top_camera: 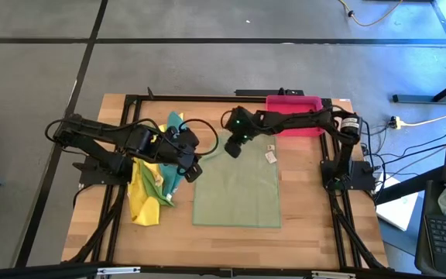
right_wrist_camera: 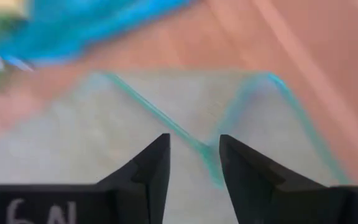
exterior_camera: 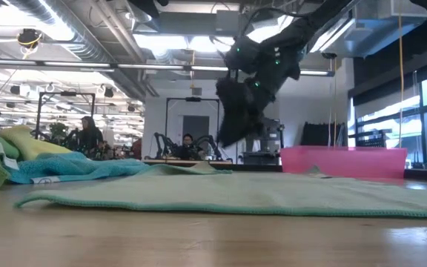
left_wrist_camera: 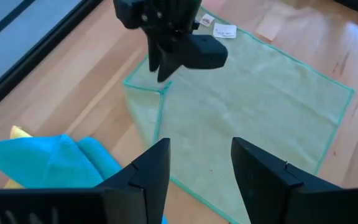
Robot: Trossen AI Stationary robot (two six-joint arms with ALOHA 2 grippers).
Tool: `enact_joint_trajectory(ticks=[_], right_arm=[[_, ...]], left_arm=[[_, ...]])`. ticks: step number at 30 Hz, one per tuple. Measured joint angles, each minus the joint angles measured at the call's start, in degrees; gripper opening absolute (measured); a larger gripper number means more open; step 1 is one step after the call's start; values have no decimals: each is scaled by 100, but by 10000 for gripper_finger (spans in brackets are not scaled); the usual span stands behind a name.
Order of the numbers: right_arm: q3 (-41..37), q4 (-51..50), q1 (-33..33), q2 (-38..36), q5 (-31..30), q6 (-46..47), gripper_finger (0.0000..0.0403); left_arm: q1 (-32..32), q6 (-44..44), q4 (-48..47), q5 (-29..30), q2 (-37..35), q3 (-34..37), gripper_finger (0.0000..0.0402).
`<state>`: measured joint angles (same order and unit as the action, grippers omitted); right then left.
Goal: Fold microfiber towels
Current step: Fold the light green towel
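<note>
Here the right hand (top_camera: 233, 147) hangs just above the far-left corner of the pale olive towel (top_camera: 238, 190), its fingers parted and holding nothing; in its wrist view the teal-stitched hem (right_wrist_camera: 207, 152), slightly rucked, lies directly between the fingertips. The left hand (top_camera: 193, 169), likewise released with fingers apart, hovers over the towel's left edge, just beside the heap of other towels. The olive towel lies spread flat at the middle of the surface (top_camera: 316, 232), a white label (top_camera: 270, 156) near its far edge. Left of it, yellow (top_camera: 142, 203), teal (top_camera: 175, 124) and bright green cloths are bunched together unfolded. A pink tray (top_camera: 294, 104) sits at the far right. The cloth looks thin, light and limp: it will likely drape and sag when lifted, so a pinch at the hemmed corners, where the stitching gives some firmness, seems the best hold.
</note>
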<state>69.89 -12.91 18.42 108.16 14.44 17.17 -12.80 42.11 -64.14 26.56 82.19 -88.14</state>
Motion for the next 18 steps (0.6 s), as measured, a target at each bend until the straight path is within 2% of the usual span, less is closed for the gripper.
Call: enact_joint_trajectory(ticks=[3, 6, 11, 18], right_arm=[[26, 279, 113, 254, 513, 590, 164], [-11, -31, 198, 466, 448, 906, 205], [8, 264, 262, 478, 356, 976, 261], [86, 480, 113, 592, 184, 1004, 258]], left_arm=[[-2, 89, 31, 79, 0, 0, 163], [-13, 147, 37, 139, 0, 0, 163], [-4, 144, 109, 308, -74, 0, 163], [8, 81, 129, 459, -203, 0, 163]])
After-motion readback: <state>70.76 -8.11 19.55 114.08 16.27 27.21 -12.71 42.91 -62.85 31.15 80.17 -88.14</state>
